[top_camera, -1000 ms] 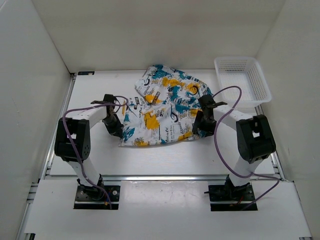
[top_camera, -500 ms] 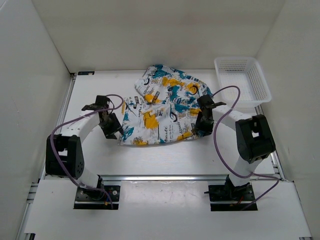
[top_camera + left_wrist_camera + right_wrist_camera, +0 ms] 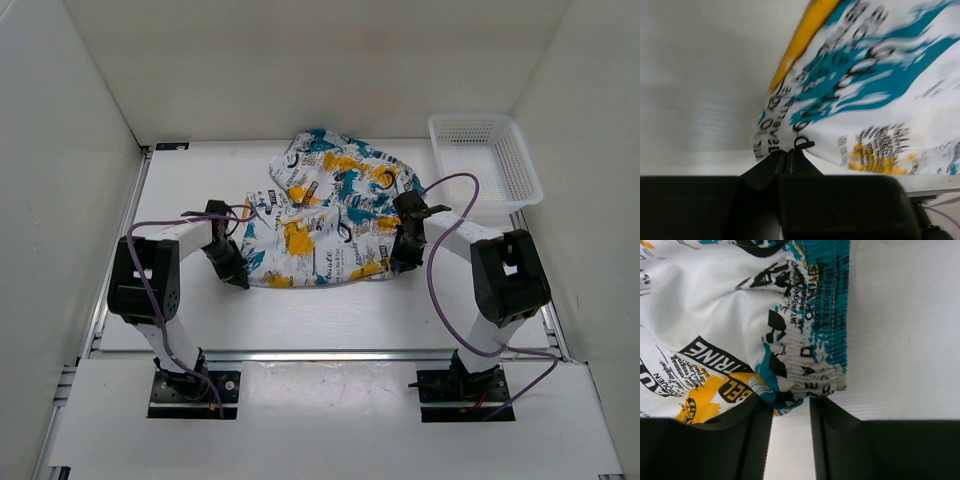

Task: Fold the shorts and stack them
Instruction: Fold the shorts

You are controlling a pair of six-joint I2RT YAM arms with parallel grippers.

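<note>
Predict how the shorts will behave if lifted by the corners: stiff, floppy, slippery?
Probably floppy: the shorts lie rumpled in soft folds, so the middle should sag between grips. Likely light: the cloth looks thin. The gathered waistband looks thicker, so it may pinch more securely than the thin corner in the left gripper.

The shorts (image 3: 325, 215) lie mid-table (image 3: 330, 310), with the basket (image 3: 485, 160) to their far right. The left gripper (image 3: 240, 277) is at their near-left corner, the right gripper (image 3: 399, 264) at their near-right corner.
</note>
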